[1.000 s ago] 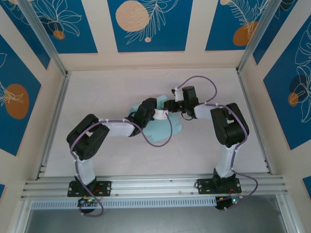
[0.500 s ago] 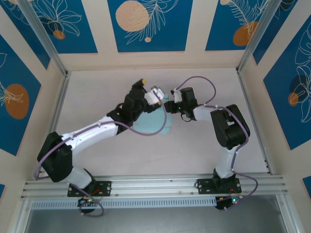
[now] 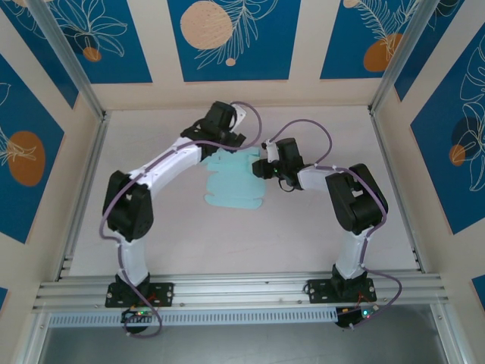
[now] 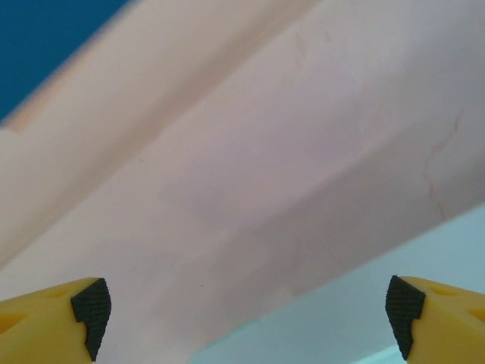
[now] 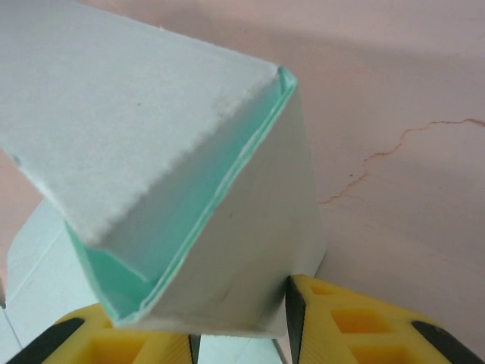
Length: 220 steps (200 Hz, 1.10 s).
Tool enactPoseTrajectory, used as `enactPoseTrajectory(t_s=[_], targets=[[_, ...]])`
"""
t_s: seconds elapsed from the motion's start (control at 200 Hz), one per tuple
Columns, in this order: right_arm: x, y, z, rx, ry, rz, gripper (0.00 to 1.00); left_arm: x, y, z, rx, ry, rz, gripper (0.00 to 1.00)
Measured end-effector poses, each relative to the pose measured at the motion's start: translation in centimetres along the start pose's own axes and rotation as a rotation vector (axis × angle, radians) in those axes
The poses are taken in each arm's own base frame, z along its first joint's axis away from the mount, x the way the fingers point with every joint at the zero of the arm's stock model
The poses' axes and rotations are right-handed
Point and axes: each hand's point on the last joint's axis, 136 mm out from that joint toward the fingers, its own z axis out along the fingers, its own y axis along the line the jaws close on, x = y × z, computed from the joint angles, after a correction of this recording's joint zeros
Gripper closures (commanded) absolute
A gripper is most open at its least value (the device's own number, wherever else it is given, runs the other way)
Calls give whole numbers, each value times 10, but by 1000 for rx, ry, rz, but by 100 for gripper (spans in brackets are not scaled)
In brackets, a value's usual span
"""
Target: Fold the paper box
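The paper box (image 3: 233, 184) is a pale light-blue sheet, partly folded, lying mid-table. My right gripper (image 3: 260, 167) is shut on its right edge. In the right wrist view a folded double-layer wall of the paper box (image 5: 189, 189) stands up between the yellow fingers (image 5: 333, 322) of that gripper (image 5: 239, 337). My left gripper (image 3: 227, 138) hovers at the sheet's far edge, apart from it. Seen from the left wrist, this gripper (image 4: 248, 307) is wide open with nothing between its black pads (image 4: 92, 307), and a corner of the paper box (image 4: 379, 303) lies below to the right.
The pinkish table surface (image 3: 318, 227) is ringed by cream walls with blue panels (image 3: 231, 38). An aluminium rail (image 3: 242, 288) runs along the near edge by the arm bases. The right arm's purple cable (image 3: 311, 125) arcs above its wrist.
My left arm has swung from over the sheet to its far edge and its jaws have opened wide. The sheet now lies uncovered. The right gripper has kept its hold, barely moving.
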Motion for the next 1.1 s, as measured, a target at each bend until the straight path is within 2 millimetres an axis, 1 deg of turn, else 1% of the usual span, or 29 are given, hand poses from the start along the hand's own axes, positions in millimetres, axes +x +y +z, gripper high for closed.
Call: enactPoseTrajectory(t_s=[0.075, 0.185, 0.305, 0.39, 0.565, 0.635, 0.785, 0.835, 0.905, 0.96, 1.1], targets=[[0, 0, 0, 1, 0, 0, 63, 19, -11, 14, 26, 62, 27, 11], [0, 0, 0, 3, 0, -1, 63, 28, -17, 23, 35, 91, 45, 13], [0, 0, 0, 3, 0, -2, 63, 28, -18, 29, 31, 94, 62, 16], [0, 0, 0, 4, 0, -3, 63, 25, -19, 34, 28, 92, 64, 23], [0, -1, 0, 7, 0, -3, 63, 24, -19, 35, 28, 91, 63, 24], [0, -1, 0, 8, -1, -3, 63, 24, -19, 37, 28, 91, 63, 26], [0, -3, 0, 19, -2, -3, 63, 25, -21, 38, 33, 94, 63, 27], [0, -3, 0, 24, -3, -4, 68, 25, -21, 38, 33, 94, 62, 27], [1, -3, 1, 32, -1, -6, 69, 26, -22, 38, 37, 95, 62, 27], [1, -2, 1, 37, 1, -12, 74, 28, -22, 37, 41, 96, 62, 27], [-1, 1, 3, 56, 2, -22, 74, 28, -21, 34, 41, 96, 62, 28]])
